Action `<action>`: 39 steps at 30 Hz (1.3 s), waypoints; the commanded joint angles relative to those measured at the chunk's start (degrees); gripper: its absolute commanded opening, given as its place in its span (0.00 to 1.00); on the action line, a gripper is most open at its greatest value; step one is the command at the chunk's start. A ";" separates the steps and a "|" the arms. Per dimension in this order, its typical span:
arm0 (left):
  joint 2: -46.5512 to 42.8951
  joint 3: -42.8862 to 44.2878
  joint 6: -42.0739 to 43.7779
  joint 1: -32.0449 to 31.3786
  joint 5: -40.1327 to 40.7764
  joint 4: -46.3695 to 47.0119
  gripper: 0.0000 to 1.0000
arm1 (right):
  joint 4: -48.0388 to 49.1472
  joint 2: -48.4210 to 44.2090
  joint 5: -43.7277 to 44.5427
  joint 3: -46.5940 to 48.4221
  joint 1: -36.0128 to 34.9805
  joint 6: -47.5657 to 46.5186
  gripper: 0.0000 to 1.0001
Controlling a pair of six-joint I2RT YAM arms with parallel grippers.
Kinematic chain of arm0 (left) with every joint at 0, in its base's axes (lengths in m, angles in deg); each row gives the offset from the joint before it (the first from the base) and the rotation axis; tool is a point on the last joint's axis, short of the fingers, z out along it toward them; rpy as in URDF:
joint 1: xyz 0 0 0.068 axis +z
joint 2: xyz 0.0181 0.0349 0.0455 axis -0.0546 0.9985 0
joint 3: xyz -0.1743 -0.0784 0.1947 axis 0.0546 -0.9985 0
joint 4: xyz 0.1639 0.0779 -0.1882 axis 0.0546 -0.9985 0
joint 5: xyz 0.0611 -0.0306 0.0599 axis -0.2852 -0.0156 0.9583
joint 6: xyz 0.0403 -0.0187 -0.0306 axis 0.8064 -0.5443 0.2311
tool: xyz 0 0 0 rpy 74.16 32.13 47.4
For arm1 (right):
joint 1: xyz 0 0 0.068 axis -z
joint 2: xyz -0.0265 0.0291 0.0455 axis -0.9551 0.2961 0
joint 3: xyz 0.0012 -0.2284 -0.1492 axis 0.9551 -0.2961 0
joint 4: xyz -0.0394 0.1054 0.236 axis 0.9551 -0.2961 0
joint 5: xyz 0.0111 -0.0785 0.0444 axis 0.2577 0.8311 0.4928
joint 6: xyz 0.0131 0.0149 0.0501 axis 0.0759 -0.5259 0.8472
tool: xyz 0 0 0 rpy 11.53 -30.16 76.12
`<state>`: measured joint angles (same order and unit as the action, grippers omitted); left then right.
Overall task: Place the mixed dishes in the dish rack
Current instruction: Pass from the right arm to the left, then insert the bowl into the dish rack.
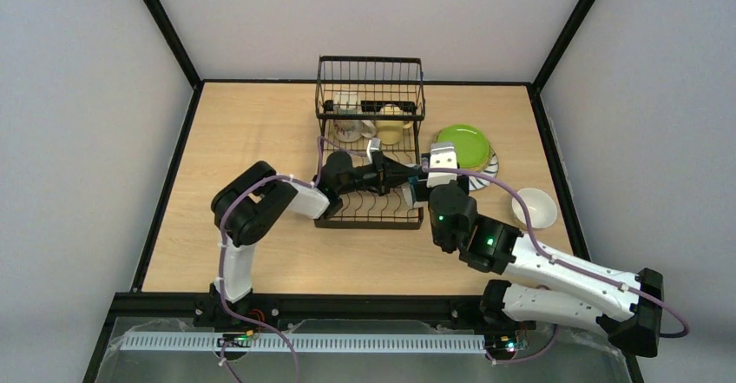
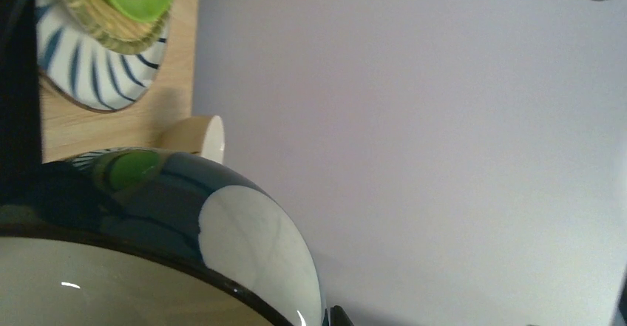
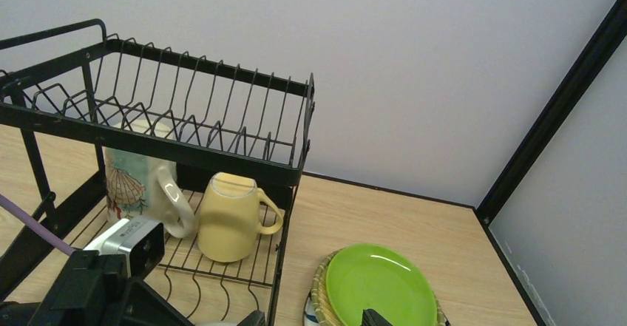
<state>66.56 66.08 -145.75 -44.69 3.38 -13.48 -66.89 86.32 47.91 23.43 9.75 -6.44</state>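
My left gripper [image 1: 406, 183] reaches right across the front of the black wire dish rack [image 1: 323, 96] and is shut on the rim of the blue-patterned mug [image 2: 185, 208], which fills the lower left of the left wrist view. One fingertip [image 2: 337, 317] shows against the mug's outer wall. My right gripper [image 1: 427, 174] is close beside it, open and empty [image 3: 312, 318]. The white printed mug [image 3: 133, 182] and the pale yellow mug [image 3: 225, 219] stand upside down in the rack. The lime green plate [image 3: 381, 285] tops the plate stack. The cream bowl [image 1: 534, 208] lies on the table.
The plate stack [image 1: 466, 147] lies just right of the rack, with the tan plate [image 2: 111, 34] and the striped-rim plate [image 2: 89, 75] under the green one. The rack's raised wire basket [image 3: 185, 111] hangs over the two mugs. Black frame posts and grey walls bound the table.
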 commanded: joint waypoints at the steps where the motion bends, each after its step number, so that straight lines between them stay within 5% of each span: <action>1: 2.91 0.32 -4.18 -0.14 -0.28 18.02 0.02 | -1.92 -1.35 1.29 0.17 -0.23 1.36 0.74; 17: 8.70 -3.12 -6.07 1.29 -3.09 29.93 0.02 | 1.33 -0.13 0.58 -1.44 -0.13 -2.11 0.75; 39: 10.37 2.73 1.44 3.57 -12.96 23.36 0.02 | 7.51 4.96 -2.99 -1.38 2.25 -4.79 0.76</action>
<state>75.17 66.08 -145.86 -41.46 -7.55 3.65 -61.95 90.41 45.68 22.25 11.43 -10.65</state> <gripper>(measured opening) 0.087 0.753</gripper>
